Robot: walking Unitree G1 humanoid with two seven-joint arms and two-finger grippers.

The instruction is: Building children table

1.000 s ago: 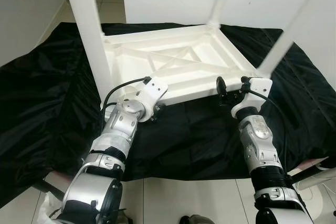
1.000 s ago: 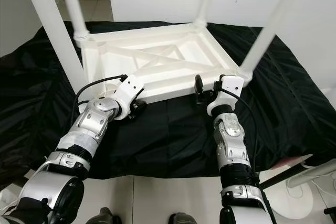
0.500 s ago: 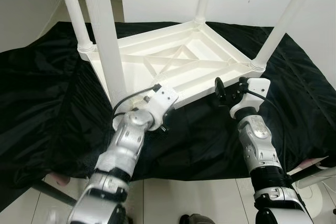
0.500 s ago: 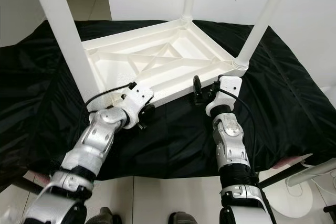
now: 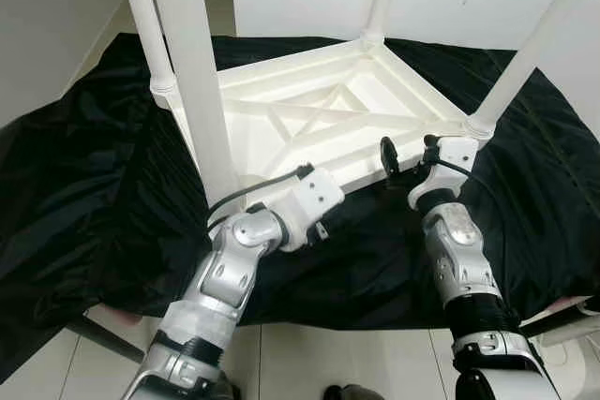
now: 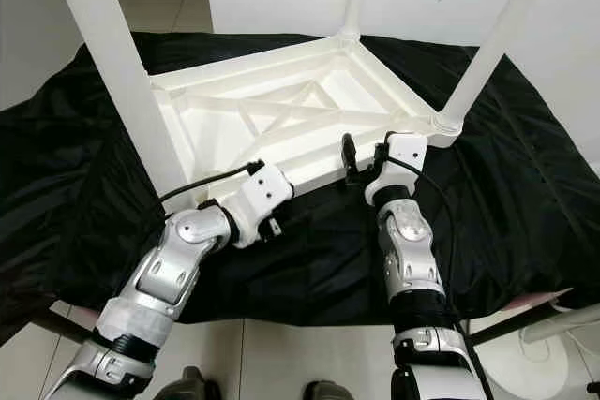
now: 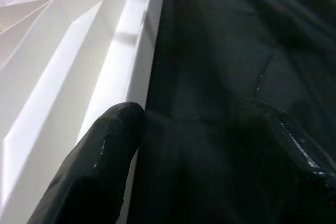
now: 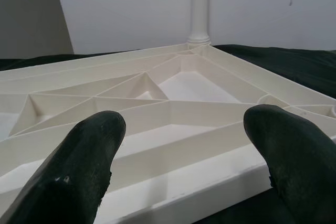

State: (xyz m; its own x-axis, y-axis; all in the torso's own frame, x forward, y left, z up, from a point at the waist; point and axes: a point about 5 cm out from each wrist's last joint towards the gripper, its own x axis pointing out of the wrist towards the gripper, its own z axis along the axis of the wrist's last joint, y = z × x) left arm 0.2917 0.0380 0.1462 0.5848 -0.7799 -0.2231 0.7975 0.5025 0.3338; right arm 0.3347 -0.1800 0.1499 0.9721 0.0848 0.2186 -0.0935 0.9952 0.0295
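A white children's table (image 5: 309, 110) lies upside down on a black cloth (image 5: 94, 175), its ribbed underside up and its legs (image 5: 202, 91) rising out of view. My left gripper (image 7: 189, 124) is open at the table's near edge, just right of the near-left leg. One finger (image 7: 105, 145) touches the white rim and the other is over the cloth. My right gripper (image 5: 408, 152) is open at the same edge near the near-right corner, with the rim (image 8: 210, 182) between its fingers and nothing gripped.
The cloth covers a low platform and hangs over its front edge above pale floor tiles (image 5: 328, 362). White walls stand close behind and at the left. Something white on a thin stand (image 5: 577, 320) shows at the lower right.
The camera has shifted. My left arm has moved right and back toward me, and the table's near-left corner and leg have moved with it. My right gripper stays at the near-right corner.
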